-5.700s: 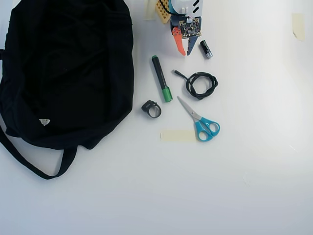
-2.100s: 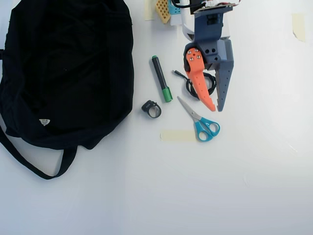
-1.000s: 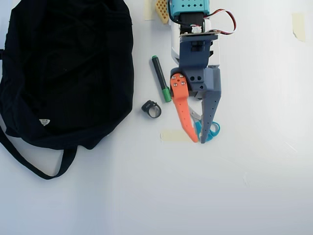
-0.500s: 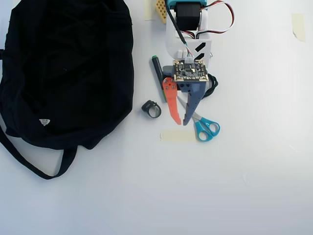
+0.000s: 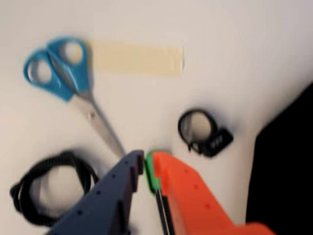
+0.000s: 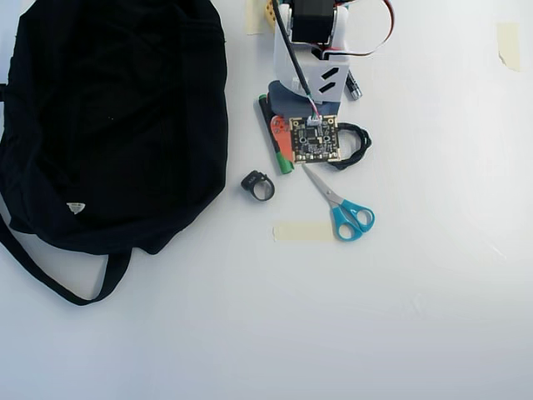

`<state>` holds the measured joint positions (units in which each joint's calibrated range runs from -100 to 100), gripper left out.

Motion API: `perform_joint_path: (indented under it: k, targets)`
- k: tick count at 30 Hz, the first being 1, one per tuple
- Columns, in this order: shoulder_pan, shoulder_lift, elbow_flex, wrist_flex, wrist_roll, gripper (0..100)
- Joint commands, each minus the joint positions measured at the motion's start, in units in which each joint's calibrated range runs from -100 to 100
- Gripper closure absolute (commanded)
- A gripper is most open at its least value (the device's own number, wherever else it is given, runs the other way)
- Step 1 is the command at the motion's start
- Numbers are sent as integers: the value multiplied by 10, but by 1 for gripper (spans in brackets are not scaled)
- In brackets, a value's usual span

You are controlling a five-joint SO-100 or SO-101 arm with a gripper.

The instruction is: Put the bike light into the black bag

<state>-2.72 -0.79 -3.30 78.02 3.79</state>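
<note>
The claw [image 5: 148, 169] is almost shut, holding nothing, with the green marker [image 5: 149, 176] tip showing in its thin gap. The bike light [image 6: 258, 185] lies on the white counter [image 6: 400, 292], just beside the black bag [image 6: 108, 117]

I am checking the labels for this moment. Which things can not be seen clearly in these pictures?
- Hand: overhead view, the arm covers it.
- Whether its fingers pinch the green marker: wrist view, blurred.
- Green marker: mostly hidden in both views.
- Black bag: opening indistinct overhead; cut off in the wrist view.
- Bike light: blurred detail.
</note>
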Motion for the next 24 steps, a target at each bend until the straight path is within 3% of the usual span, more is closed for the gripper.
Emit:
perform_joint_path:
  k: [1, 13, 20, 24]
  targets:
    - [-2, -4, -28, 19, 21, 98]
    - [14, -4, -25, 20, 156, 98]
    - [13, -3, -18, 16, 164, 98]
    - [32, 13, -22, 14, 229, 98]
